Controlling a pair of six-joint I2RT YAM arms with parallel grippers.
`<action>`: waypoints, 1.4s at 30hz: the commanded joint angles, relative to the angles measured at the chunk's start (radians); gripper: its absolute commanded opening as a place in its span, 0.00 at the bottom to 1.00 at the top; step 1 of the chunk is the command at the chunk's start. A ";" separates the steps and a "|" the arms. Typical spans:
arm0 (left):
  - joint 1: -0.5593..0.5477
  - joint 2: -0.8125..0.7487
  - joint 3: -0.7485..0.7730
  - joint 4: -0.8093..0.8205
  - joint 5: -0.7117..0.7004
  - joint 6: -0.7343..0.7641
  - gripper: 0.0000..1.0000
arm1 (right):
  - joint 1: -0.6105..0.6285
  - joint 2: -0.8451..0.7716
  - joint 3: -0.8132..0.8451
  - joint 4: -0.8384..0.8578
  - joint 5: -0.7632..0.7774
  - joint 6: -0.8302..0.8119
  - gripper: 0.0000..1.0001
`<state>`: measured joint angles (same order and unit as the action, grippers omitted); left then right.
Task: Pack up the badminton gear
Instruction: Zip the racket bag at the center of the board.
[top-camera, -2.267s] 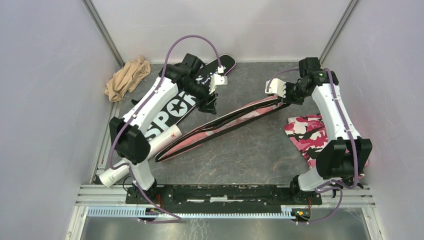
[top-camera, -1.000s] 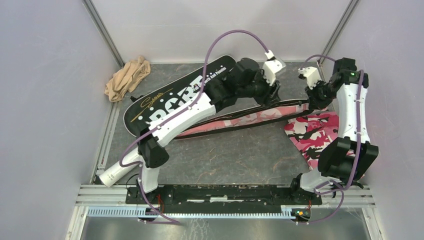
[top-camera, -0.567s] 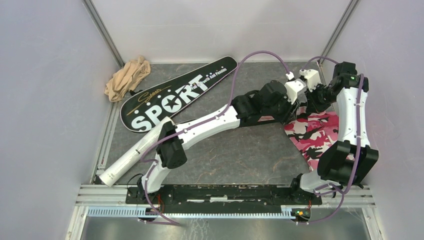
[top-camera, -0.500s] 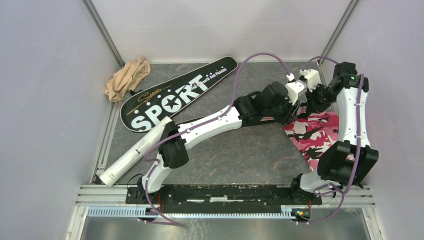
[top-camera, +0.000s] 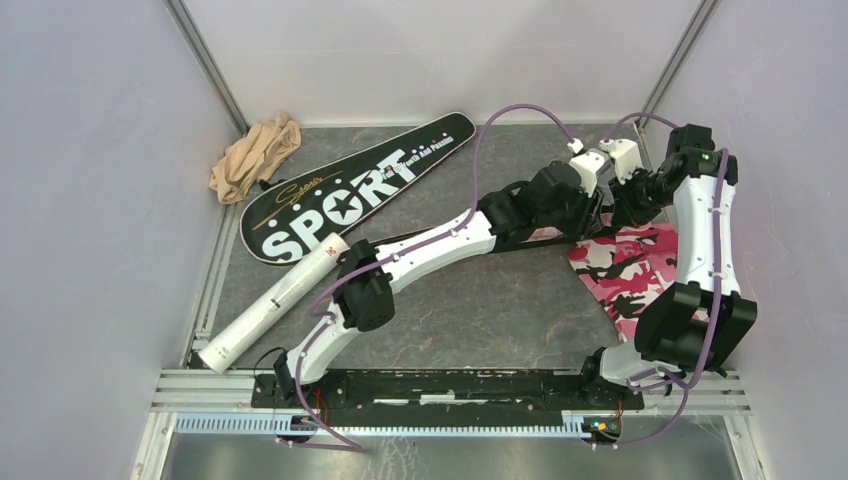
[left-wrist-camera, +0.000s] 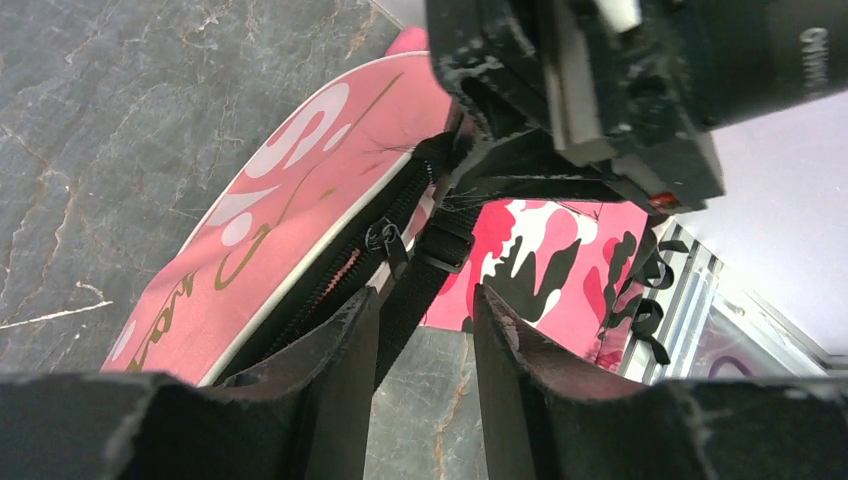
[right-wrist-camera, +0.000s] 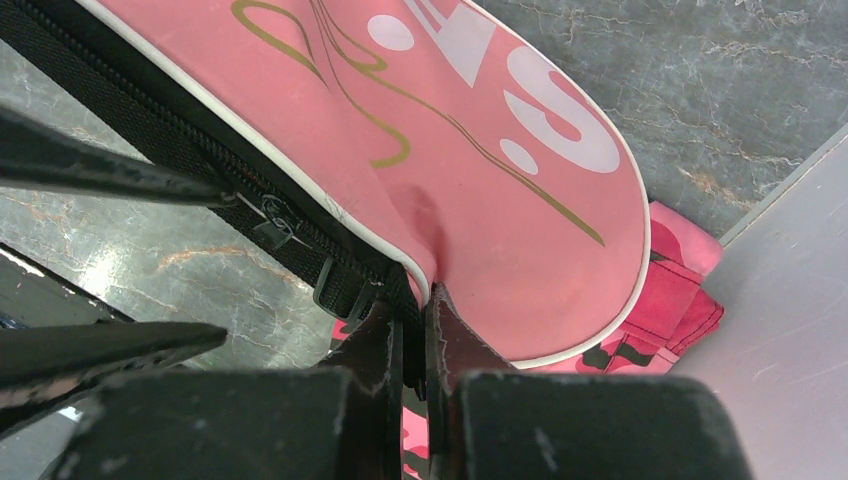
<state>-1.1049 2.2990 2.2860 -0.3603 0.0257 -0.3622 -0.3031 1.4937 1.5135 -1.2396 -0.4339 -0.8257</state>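
Left gripper (left-wrist-camera: 422, 305) – jaws partly apart, not clamped. A black strap (left-wrist-camera: 440, 250) of the pink bag (right-wrist-camera: 450, 150) runs down between its fingers, and floor shows through the gap beside it. The strap looks to brush the one finger; I can't tell whether there is real contact.

Right gripper (right-wrist-camera: 412, 315) – clenched, jaws nearly together, pinching the black zipped edge of the pink bag near its rounded end. The zip pull (right-wrist-camera: 275, 225) sits just along that edge from the pinch.

The pink bag stretches from the middle of the table to the far right, mostly hidden under the outstretched left arm in the top view. Its rounded end lies over the camouflage cloth (top-camera: 625, 265).

The black bag (top-camera: 350, 195), lettered SPORT, lies flat at far left, running diagonally. The white tube (top-camera: 275, 300) lies just beside it on the near side, also diagonal. The beige cloth (top-camera: 255, 155) is bunched in the far left corner.

The surface is dark grey with a marbled look. Plain pale walls (top-camera: 90, 200) stand on three sides, and a metal rail (top-camera: 440, 385) runs along the near edge with both arm bases on it.
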 joint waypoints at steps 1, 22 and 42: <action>0.011 0.032 0.062 0.063 -0.050 -0.070 0.47 | 0.000 -0.032 -0.003 -0.018 -0.138 0.066 0.00; -0.006 0.120 0.109 0.086 -0.300 -0.040 0.42 | 0.000 -0.018 0.007 -0.018 -0.150 0.059 0.00; -0.017 0.179 0.152 0.131 -0.448 0.006 0.18 | 0.000 -0.008 -0.002 -0.017 -0.149 0.039 0.00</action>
<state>-1.1465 2.4447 2.4069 -0.2733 -0.3458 -0.3992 -0.3080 1.4975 1.5093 -1.1633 -0.4477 -0.8371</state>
